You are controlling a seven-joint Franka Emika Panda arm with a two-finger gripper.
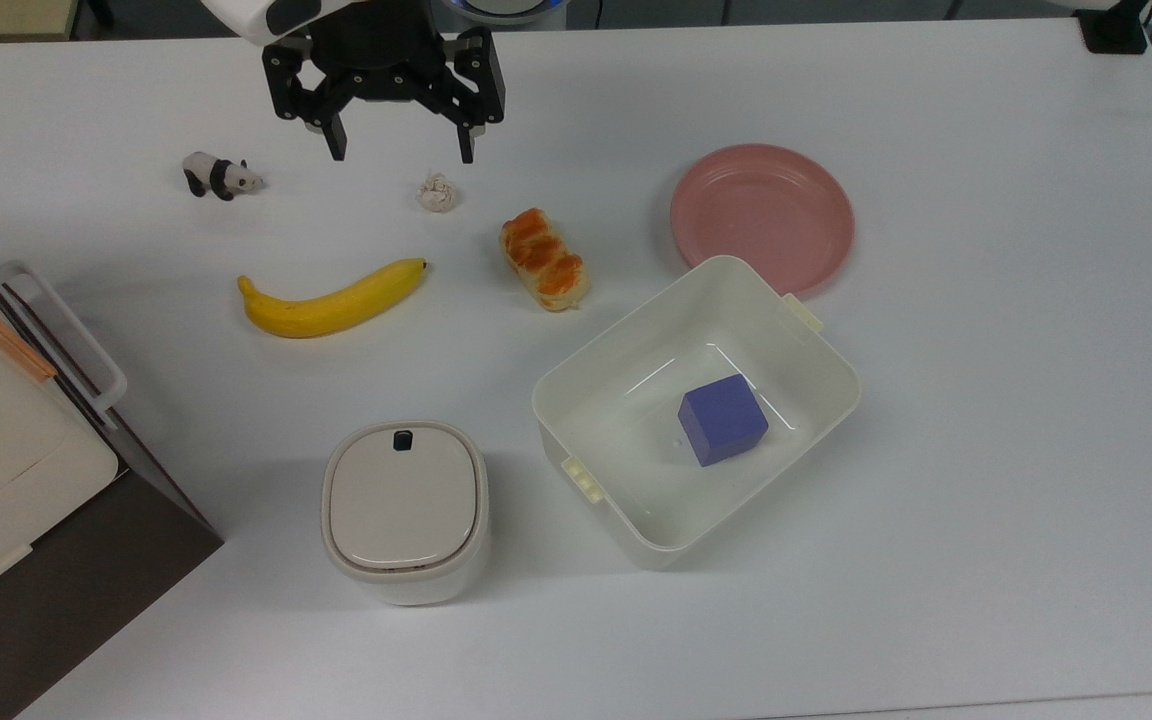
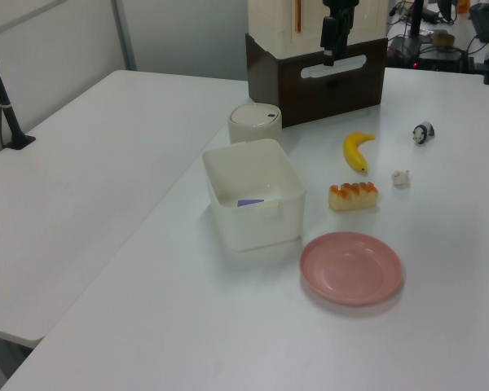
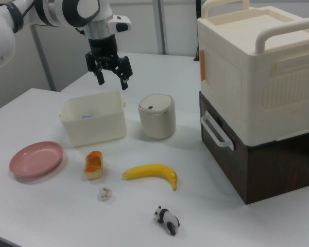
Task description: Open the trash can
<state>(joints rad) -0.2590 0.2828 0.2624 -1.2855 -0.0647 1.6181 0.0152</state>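
We see the end effector hanging above the counter at the top view's upper edge, fingers spread apart and pointing down, holding nothing. The trash can sits well apart from it, toward the top view's bottom, almost straight below in the picture and only slightly to the top view's right. Its lid is shut flat, and the black button is on the lid edge that faces the end effector. Between the two lies the banana, running across that line. In the right view the end effector hangs high, up and to the right view's left of the trash can. We judge the coming move as a travel over the banana toward the button, then a downward press. The white tub stands just beside the can, apart from it.
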